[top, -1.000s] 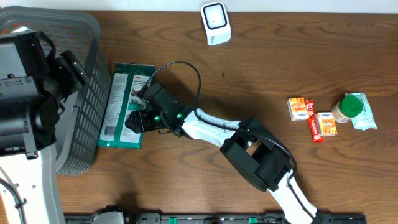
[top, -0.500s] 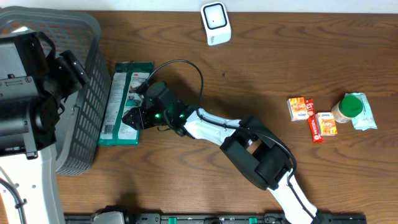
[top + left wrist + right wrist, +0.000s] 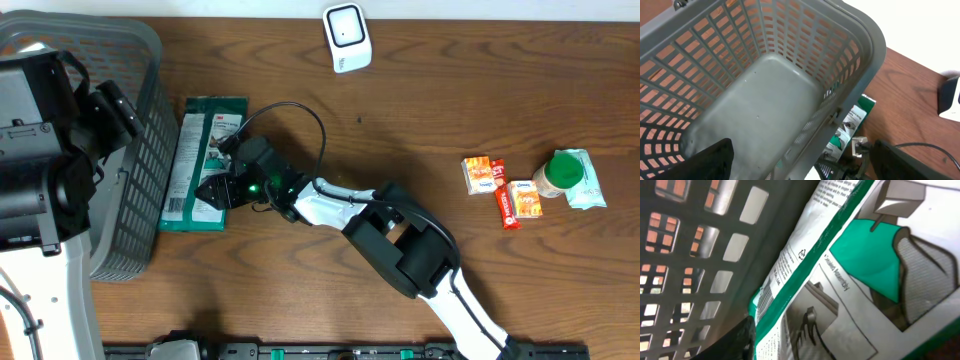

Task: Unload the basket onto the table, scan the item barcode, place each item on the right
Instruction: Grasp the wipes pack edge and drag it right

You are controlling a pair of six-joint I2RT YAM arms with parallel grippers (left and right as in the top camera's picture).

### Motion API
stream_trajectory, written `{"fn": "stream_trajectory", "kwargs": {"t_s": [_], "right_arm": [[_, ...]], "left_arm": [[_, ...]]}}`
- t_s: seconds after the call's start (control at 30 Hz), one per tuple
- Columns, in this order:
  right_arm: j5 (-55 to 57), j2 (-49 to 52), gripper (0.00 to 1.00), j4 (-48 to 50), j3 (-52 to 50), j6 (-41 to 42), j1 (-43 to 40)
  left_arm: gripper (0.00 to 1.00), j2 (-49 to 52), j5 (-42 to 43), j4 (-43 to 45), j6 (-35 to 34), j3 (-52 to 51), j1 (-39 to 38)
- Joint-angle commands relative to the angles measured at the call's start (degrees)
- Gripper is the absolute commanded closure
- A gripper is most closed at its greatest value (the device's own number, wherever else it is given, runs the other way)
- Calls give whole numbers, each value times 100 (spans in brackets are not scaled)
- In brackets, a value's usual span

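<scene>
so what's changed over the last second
The right claw slid a little left toward the grey plastic basket. The flat green-and-white packet under it shifted that way and straightened. Whether it is gripped is unclear. The basket, white scanner and orange and red snack packs stayed put.

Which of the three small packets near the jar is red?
The long thin packet in the middle; the orange packet beside the jar and the other orange packet are wider.
</scene>
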Motion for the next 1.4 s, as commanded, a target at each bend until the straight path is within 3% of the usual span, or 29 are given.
{"fn": "stream_trajectory", "kwargs": {"t_s": [0.0,0.2,0.23,0.3,0.33,0.5,0.6,0.77,0.9,1.07,1.17,1.37], "right_arm": [[155,131,49,109,-4,-28,13],[367,133,58,258,-4,-55,31],[380,133,64,297,-4,-144,33],[376,133,90,409,-4,-317,35],[326,129,98,466,-4,-332,24],[-802,-83,99,291,-4,-334,-345],[-1023,-459,99,-627,-4,-723,-680],[-431,-1386,99,-3303,-4,-2656,-1163],[424,-2063,99,-5359,-4,-3595,-1458],[490,-2420,99,-7405,-4,-5772,-1563],[592,-2402,99,-8063,-4,-6599,-1519],[1386,-2400,99,-8148,-2,-6723,-1432]], "left_arm": [[12,-4,-50,0,-9,39,24],[12,-4,-50,0,-9,39,24],[12,-4,-52,0,-9,39,24],[12,-4,-52,0,-9,39,24],[12,-4,-52,0,-9,39,24],[12,-4,-50,0,-9,39,24],[12,-4,-52,0,-9,39,24],[12,-4,-50,0,-9,39,24],[12,-4,-50,0,-9,39,24],[12,-4,-52,0,-9,39,24],[12,-4,-50,0,-9,39,24],[12,-4,-50,0,-9,39,24]]}}
